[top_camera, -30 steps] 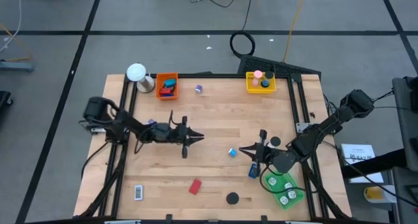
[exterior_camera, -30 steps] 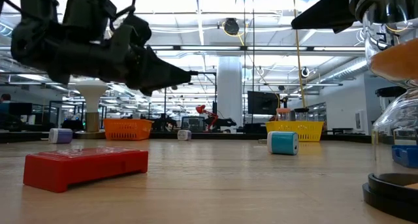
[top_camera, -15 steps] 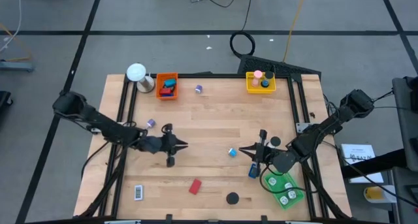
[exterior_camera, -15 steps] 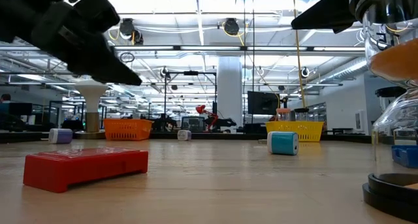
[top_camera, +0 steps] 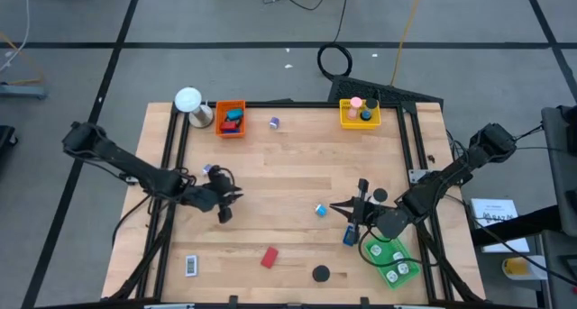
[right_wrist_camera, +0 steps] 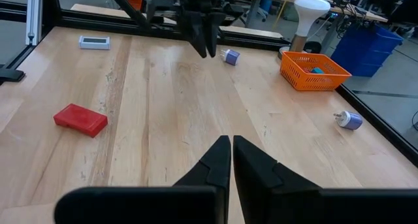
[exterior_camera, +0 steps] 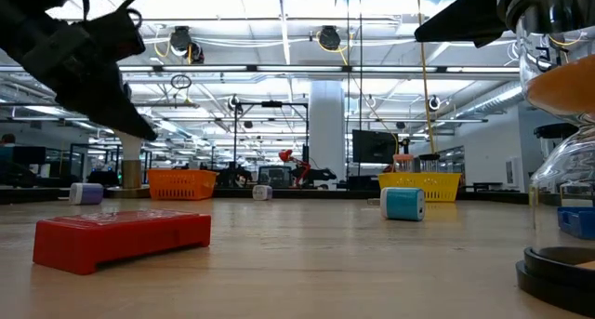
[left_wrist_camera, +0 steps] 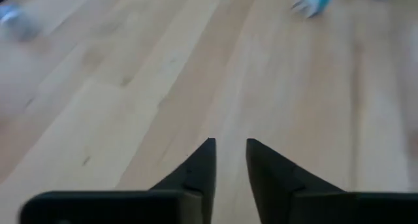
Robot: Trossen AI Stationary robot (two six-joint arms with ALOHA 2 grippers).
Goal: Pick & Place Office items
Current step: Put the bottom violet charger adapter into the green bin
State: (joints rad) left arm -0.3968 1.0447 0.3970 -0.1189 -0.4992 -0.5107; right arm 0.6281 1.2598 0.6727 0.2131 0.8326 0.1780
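My left claw [top_camera: 227, 197] hangs slightly parted and empty beside the purple plug adapter (presumably my target); my right claw [top_camera: 347, 207] waits shut near the blue plug adapter.

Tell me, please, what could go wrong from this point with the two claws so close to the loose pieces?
1. The left claw, slightly open and empty, hangs near the purple plug adapter; a glancing touch could send it rolling off.
2. The right claw is shut, with its tips far higher than the teal plug adapter; advancing like that may just push it away.
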